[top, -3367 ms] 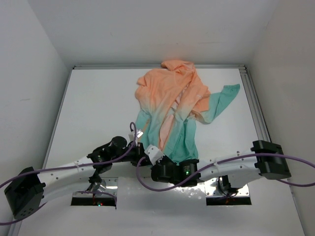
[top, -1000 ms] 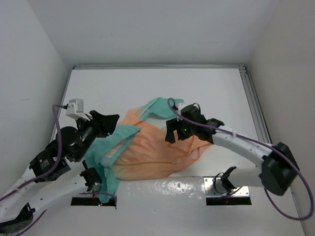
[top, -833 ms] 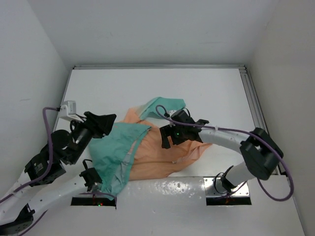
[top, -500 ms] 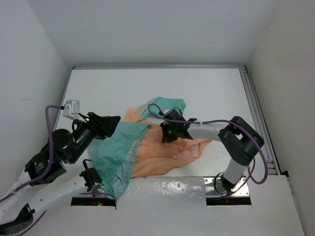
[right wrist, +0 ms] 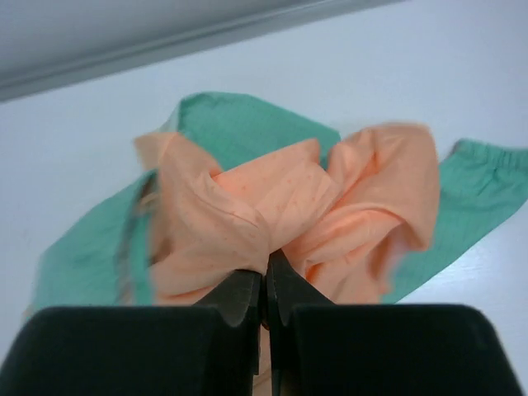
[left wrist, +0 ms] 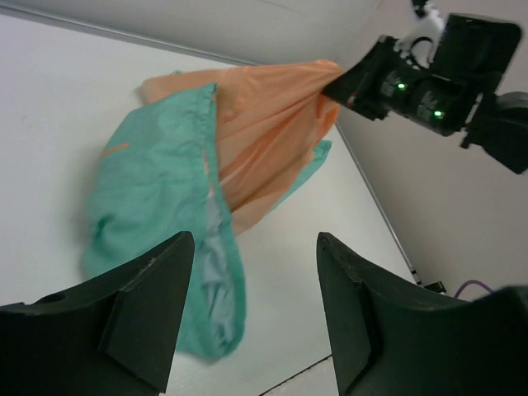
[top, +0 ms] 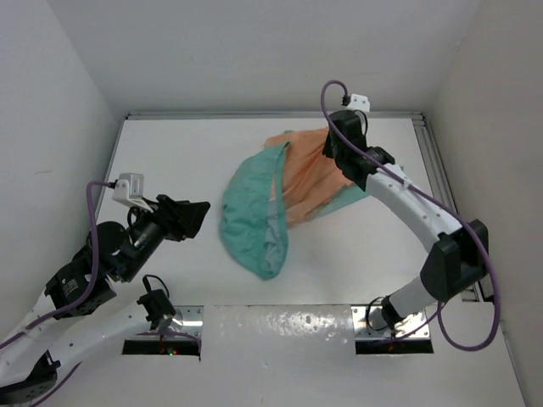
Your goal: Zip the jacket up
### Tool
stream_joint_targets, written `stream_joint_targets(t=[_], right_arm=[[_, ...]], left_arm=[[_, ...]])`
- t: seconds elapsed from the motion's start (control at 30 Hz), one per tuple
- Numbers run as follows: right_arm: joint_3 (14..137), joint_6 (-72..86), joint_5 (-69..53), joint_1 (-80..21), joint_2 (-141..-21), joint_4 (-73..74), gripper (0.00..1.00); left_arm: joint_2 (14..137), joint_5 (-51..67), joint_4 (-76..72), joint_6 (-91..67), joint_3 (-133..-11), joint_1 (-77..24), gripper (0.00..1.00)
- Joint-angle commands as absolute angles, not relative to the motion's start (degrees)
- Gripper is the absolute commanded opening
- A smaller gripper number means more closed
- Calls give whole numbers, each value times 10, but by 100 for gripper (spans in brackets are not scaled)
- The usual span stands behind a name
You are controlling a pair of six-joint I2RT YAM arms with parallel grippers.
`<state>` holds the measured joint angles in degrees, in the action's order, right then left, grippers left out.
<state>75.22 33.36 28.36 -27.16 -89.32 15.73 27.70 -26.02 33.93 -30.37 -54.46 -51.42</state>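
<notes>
Jacket [top: 254, 212]: bunched; peach end lifted at far right, teal end draped mid-desk [top: 161, 161].
Right pincer [right wrist: 264, 285]: clamped tight on a peach fold.
Left pincer [left wrist: 252, 272]: spread wide, empty.
Step, likely: spread it flat. Lay it down slowly so both front edges show.

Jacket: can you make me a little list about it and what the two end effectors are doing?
Jacket: bunched up, orange and teal; teal part on the table, orange end pulled up
Right end effector: shut on the orange fabric
Left end effector: open, empty, apart from the jacket
Zip: not visible, cannot tell if done up
</notes>
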Motion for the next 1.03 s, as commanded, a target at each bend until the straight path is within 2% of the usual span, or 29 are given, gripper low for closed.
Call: stream_joint_targets(t=[0.0,0.03,0.1,0.13,0.23,0.27,0.3,0.4,0.53,0.6,0.8,0.9,1.0], right_arm=[[690,324,298,-284,-859,187,3],[666,330,286,-285,-841,175,7],[601,342,255,-284,-830,146,10],[586,343,251,-286,-823,137,18],[576,333,258,-285,-823,136,64],[591,327,262,-285,-823,176,90],[621,323,268,-285,-817,193,99],[652,303,257,-287,-760,215,99],[664,293,131,-300,-649,264,99],[621,309,92,-308,-559,273,99],[451,355,-127,-311,-320,247,99],[404,376,-160,-311,-248,269,99],[382,377,-113,-311,-220,312,99]], left_arm=[[272,-271,331,-287,-539,-519,59],[272,-268,328,-288,-537,-519,59],[272,-259,318,-289,-530,-519,59],[272,-258,316,-290,-527,-519,59],[273,-251,318,-294,-527,-518,60],[272,-252,321,-296,-528,-519,61],[270,-253,323,-300,-527,-519,62],[267,-254,328,-297,-531,-519,64],[260,-262,336,-294,-538,-519,65],[248,-265,334,-291,-537,-519,65],[211,-253,326,-288,-540,-519,65],[197,-243,321,-291,-527,-518,64],[198,-233,317,-301,-512,-518,65]])
